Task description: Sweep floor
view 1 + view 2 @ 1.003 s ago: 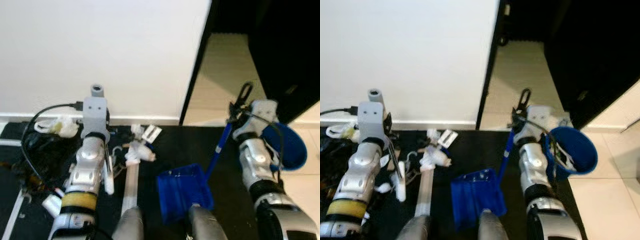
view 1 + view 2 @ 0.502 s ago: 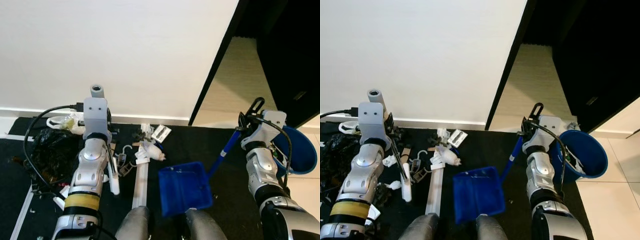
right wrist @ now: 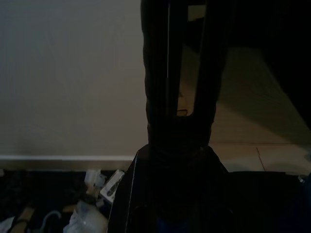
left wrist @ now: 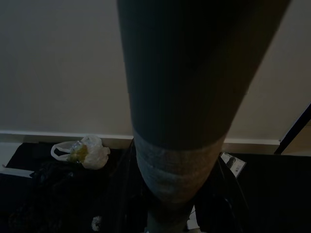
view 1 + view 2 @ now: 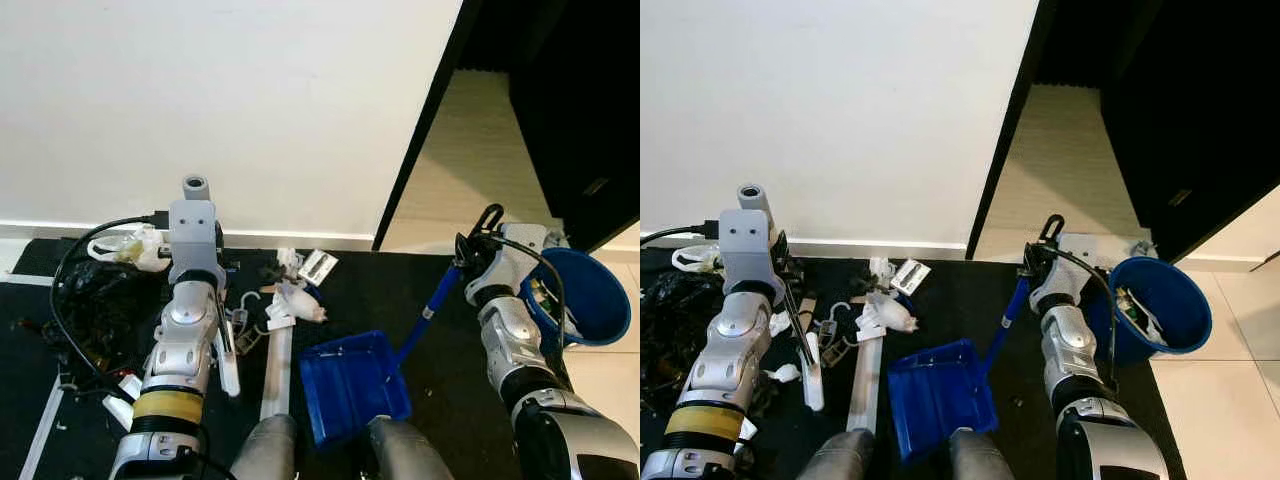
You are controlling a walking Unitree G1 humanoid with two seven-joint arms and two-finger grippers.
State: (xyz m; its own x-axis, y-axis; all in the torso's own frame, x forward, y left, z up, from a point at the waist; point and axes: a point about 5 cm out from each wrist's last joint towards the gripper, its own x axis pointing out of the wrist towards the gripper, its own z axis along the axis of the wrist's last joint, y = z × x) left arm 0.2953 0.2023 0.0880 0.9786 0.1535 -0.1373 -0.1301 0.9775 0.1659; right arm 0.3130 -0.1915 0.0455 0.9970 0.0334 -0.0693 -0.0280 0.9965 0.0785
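The robot stands on a black mat (image 5: 450,350) that runs up to the white wall's baseboard, with both forearms stretched forward and down.

The left arm reaches straight ahead over the mat's left part, its wrist camera block upright near the baseboard. The left gripper (image 5: 222,330) points forward, nearly level, beyond the end of the forearm, clamped on the dark upper shaft of a broom (image 5: 228,368) whose white lower end rests on the mat. In the left wrist view that shaft (image 4: 180,121) runs thick and dark down the middle.

The right arm bends inward near the mat's right edge. The right gripper (image 5: 466,255) is closed around the top of the blue dustpan handle (image 5: 428,310), which slants down and leftward to the blue dustpan (image 5: 352,385). The pan lies flat on the mat just in front of the robot's legs, near the mat's front edge.

Litter (image 5: 292,295) lies heaped on the mat near the baseboard: crumpled white paper, a small printed carton, a wire hanger, and a long white strip (image 5: 275,365) lying lengthwise. A tied plastic bag (image 5: 125,248) lies beside the baseboard at the left, with a crumpled black bag (image 5: 95,310) below it.

A blue bucket (image 5: 590,300) with rubbish inside stands just beside the right forearm, on pale tile off the mat's right edge.
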